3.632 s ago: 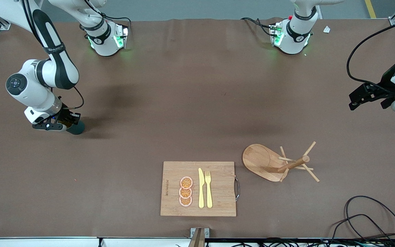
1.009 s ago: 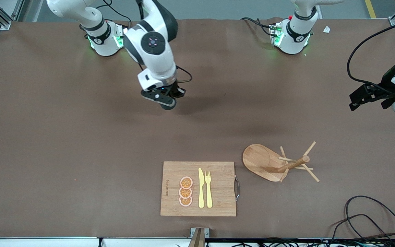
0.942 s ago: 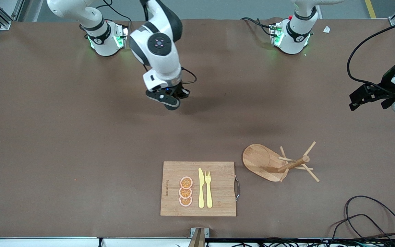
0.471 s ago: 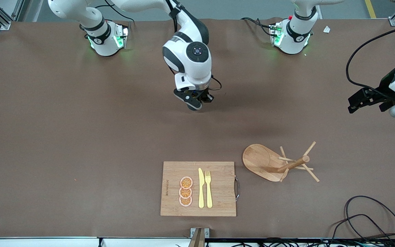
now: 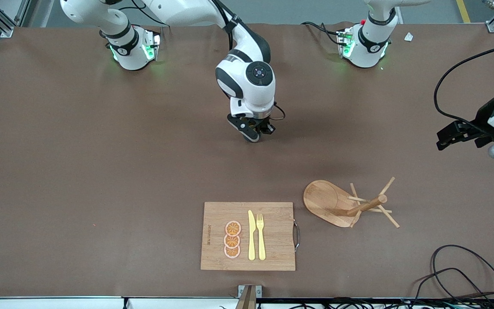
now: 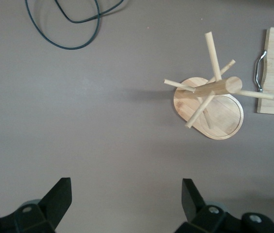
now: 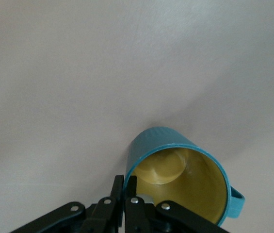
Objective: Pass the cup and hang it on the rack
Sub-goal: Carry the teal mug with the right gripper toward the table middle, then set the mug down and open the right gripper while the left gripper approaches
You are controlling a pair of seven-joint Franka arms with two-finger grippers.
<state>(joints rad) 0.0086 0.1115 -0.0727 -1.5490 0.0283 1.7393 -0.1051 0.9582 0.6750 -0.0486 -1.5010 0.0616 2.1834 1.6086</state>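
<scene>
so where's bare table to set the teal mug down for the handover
Bare brown table lies under the right gripper holding the dark teal mug, farther from the camera than the wooden cutting board and light wooden mug tree. Those two crowd the camera-side edge. The open left gripper waits over its end.

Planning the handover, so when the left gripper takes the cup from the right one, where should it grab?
Probably the free rim or wall. The right gripper pinches the cup by one side of its rim, and the handle sticks out well away from that pinch. The open left gripper should come in away from both, leaving the handle clear for a rack peg.
</scene>
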